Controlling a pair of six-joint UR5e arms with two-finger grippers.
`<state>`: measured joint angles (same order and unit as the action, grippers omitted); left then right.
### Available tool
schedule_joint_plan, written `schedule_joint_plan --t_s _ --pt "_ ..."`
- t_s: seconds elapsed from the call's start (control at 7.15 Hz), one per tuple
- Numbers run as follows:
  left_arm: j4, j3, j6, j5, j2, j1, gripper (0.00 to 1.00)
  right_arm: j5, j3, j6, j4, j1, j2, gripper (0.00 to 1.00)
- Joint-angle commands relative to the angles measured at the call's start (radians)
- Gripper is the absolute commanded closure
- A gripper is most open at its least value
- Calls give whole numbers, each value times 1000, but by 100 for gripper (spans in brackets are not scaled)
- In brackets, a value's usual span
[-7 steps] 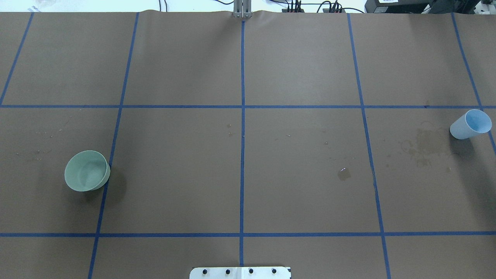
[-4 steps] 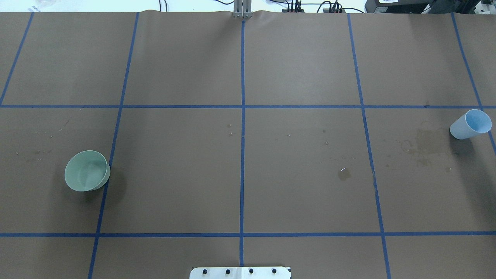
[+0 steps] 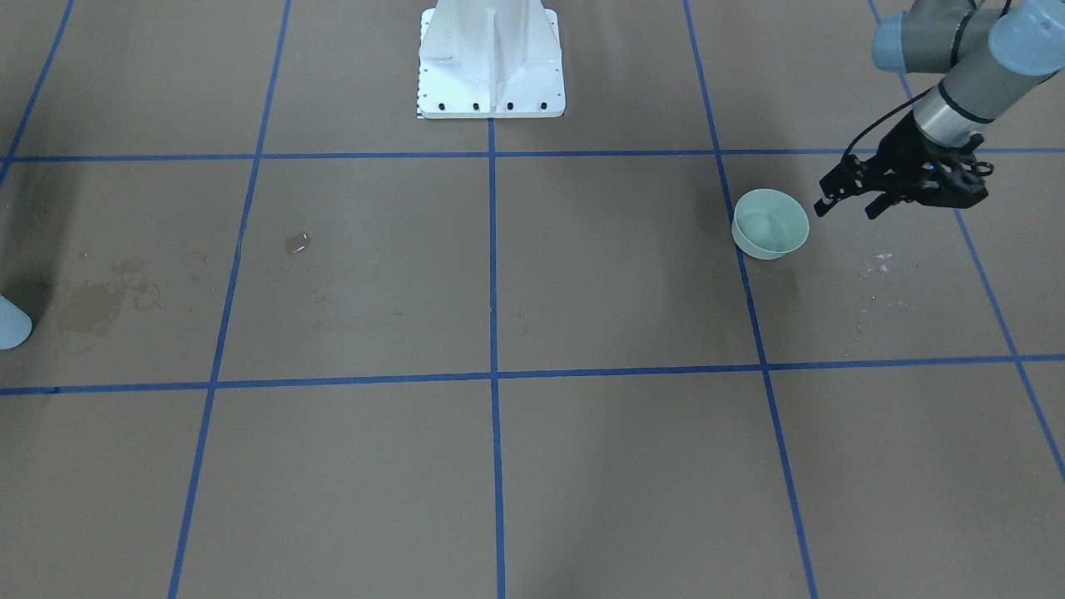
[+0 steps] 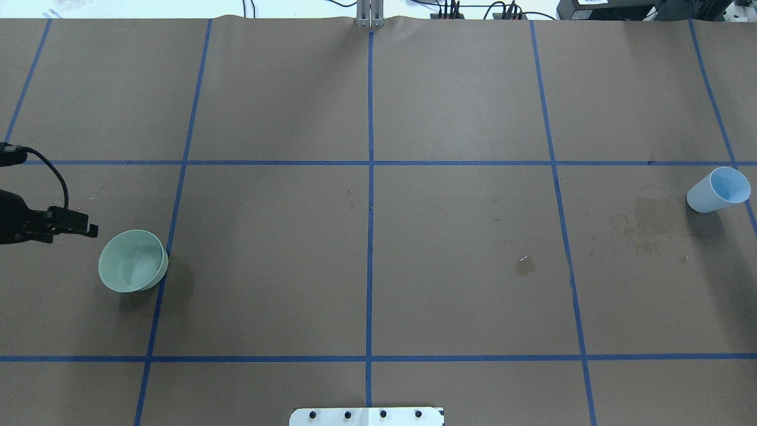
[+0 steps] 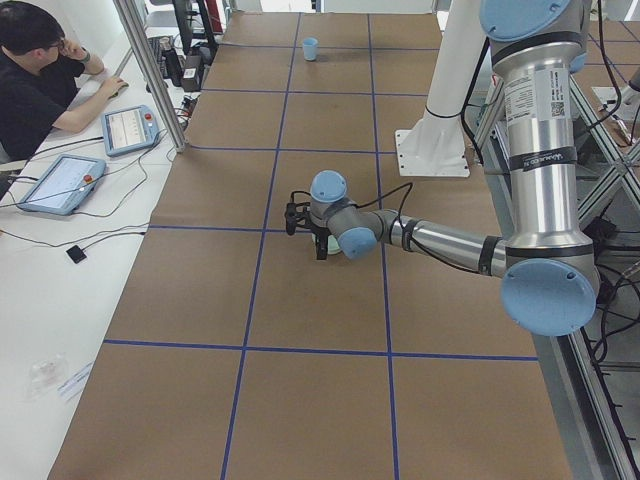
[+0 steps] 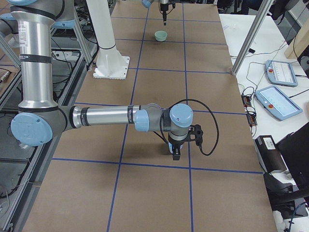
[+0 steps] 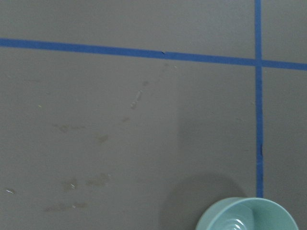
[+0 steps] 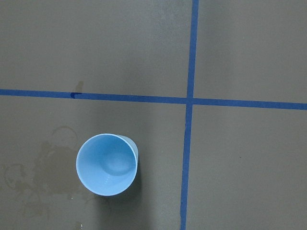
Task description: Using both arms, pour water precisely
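Observation:
A pale green bowl (image 4: 131,260) stands at the table's left; it also shows in the front view (image 3: 770,223) and at the bottom of the left wrist view (image 7: 249,218). My left gripper (image 3: 844,212) hovers just outside the bowl, fingers apart and empty; the overhead view shows it at the left edge (image 4: 83,228). A light blue cup (image 4: 717,189) stands upright at the far right, right under the right wrist camera (image 8: 106,164). My right gripper (image 6: 176,153) shows only in the right side view, above the cup; it is open. A small water puddle (image 4: 524,265) glints on the paper.
Brown paper with blue tape lines (image 4: 370,177) covers the table. A dried water stain (image 4: 650,219) lies left of the cup. White droplets (image 3: 878,262) speckle the paper near the bowl. The white pedestal base (image 3: 491,58) stands at the robot's edge. An operator (image 5: 40,70) sits beside the table.
My left gripper has come into the overhead view from the left edge, near the bowl. The bowl and the cup have not moved.

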<state>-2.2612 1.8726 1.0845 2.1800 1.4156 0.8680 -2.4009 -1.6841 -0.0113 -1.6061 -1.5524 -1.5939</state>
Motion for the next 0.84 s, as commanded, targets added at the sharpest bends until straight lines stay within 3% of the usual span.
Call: schedule_joint_plan --t_s 0.0,0.7 --pt "-1 10 52 -54 -3 -69 1 0 -2 1 0 -2 -9 1" --pt "-4 -32 54 -115 5 -121 1 0 0 1 0 -3 -14 1"
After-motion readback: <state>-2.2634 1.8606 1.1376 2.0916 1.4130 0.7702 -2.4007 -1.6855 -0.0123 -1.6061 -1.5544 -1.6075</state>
